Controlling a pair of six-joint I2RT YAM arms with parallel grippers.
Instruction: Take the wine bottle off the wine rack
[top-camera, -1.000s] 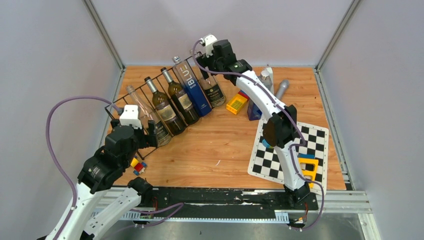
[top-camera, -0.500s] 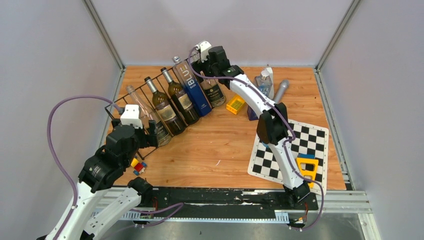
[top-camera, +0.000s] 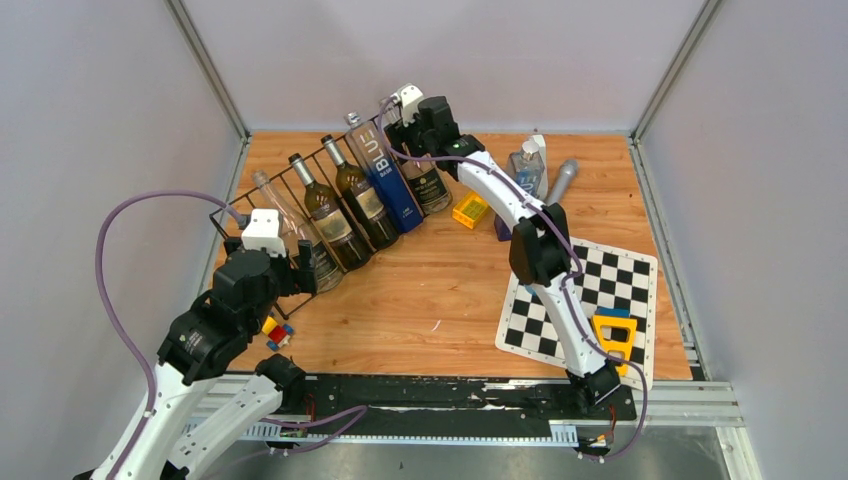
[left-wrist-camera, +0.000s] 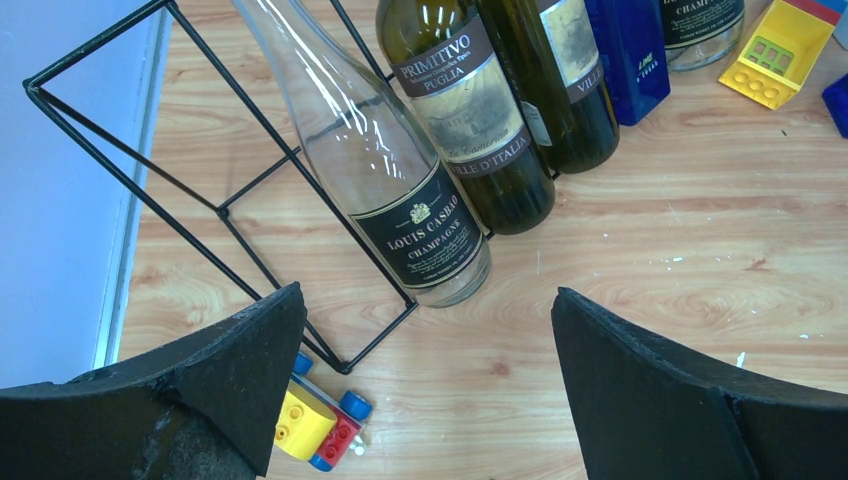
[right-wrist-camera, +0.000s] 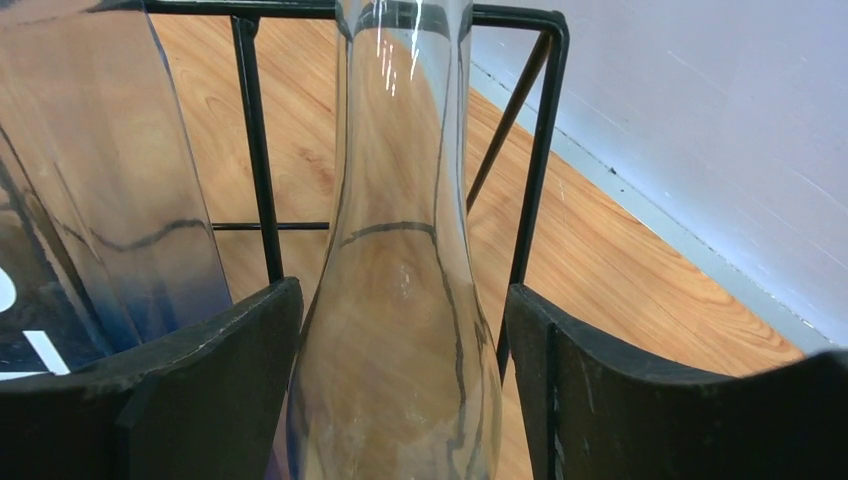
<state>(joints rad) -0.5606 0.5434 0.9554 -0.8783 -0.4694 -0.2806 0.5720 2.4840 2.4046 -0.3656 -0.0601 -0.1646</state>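
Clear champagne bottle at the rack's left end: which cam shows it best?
Left wrist. The clear champagne bottle lies large and sharp in the wine rack, label readable. Top external shows it small and at an angle. Right wrist does not show it.

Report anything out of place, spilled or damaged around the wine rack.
Nothing spilled or broken shows. Loose toy bricks lie on the table by the near corner of the wine rack, and the rack's end slot there holds no bottle, while the clear champagne bottle next to it sits in its slot.
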